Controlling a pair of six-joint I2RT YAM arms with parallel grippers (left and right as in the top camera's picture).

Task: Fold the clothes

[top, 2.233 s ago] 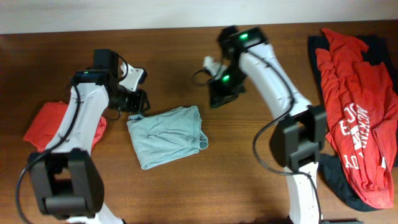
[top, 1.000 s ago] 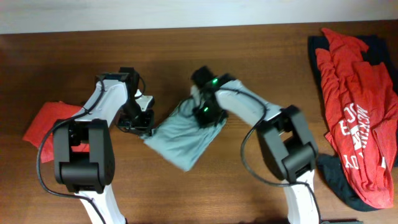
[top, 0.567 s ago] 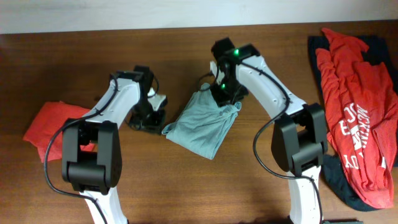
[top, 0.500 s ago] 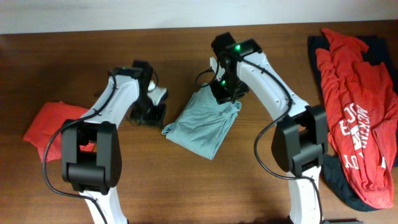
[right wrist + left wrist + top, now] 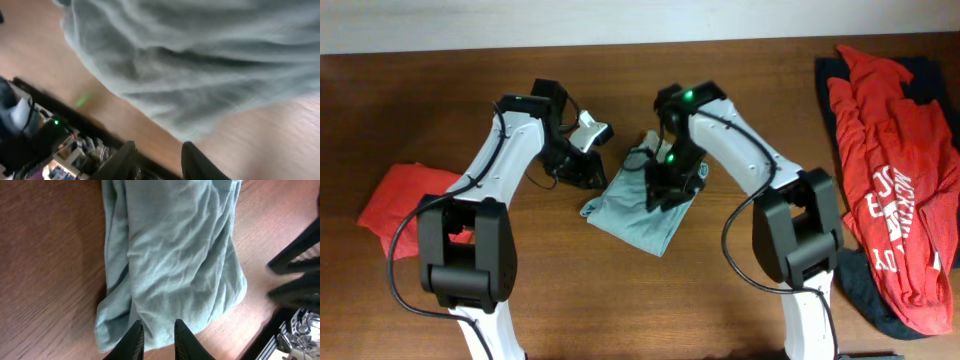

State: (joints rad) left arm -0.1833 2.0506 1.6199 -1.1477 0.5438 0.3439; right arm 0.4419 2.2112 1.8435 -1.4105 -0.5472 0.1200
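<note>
The pale grey-blue T-shirt [image 5: 635, 215] lies folded in a rough rectangle at the table's middle, and fills the left wrist view [image 5: 175, 260] and the right wrist view [image 5: 200, 55]. My left gripper [image 5: 588, 170] hovers at the shirt's upper left edge. Its jaws [image 5: 158, 323] are narrowly open, with cloth showing below the gap and nothing pinched. My right gripper [image 5: 663, 190] is over the shirt's upper middle. In its blurred wrist view the gripper [image 5: 159, 145] is open near the shirt's edge.
A plain red garment [image 5: 405, 195] lies at the left, behind the left arm. At the right edge a red shirt with white lettering [image 5: 890, 170] sits piled on a dark navy one [image 5: 865, 290]. The wooden table [image 5: 620, 310] ends at a pale wall at the back.
The grey-blue shirt has slid right and turned diagonally. My right gripper dropped from the shirt's top edge onto its middle. My left gripper moved right to the shirt's edge.
</note>
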